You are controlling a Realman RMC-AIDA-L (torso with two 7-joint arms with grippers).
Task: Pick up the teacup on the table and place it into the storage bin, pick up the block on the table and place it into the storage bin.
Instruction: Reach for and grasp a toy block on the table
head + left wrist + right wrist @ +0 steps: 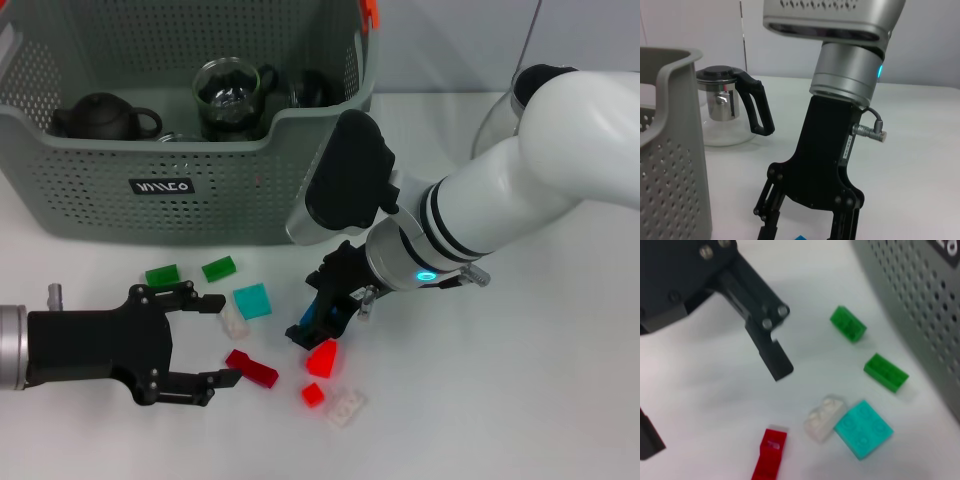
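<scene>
The storage bin (150, 190) fills the upper left of the head view: grey-green plastic, its walls punched with rows of small round holes, a thick rolled rim, a small black label with white letters on the front wall, and an orange clip (370, 10) on the rim at the top of the frame; inside it sit a dark matte teapot (100, 117), a clear glass cup (230, 98) with a black handle, and another dark vessel (312, 90) partly hidden by the wall.

Below the bin, on the smooth white table (520, 400), small glossy studded plastic blocks lie scattered: two green blocks (162, 275) (218, 268) near the bin's front wall, a flat teal block (252, 300), a translucent clear block (234, 322) touching it, a long red block (252, 368), a red wedge-shaped block (322, 357), a small red block (313, 395) and a second clear block (346, 407).

The right gripper (318, 325), black on a white arm with a silver wrist, points down at centre frame, open around a blue block (314, 322) just above the red wedge; the left gripper (212, 340), black and angular, lies low at lower left with its jaws spread wide, the clear block and long red block near its tips; a glass kettle (722, 107) with a black handle stands on the table in the left wrist view.
</scene>
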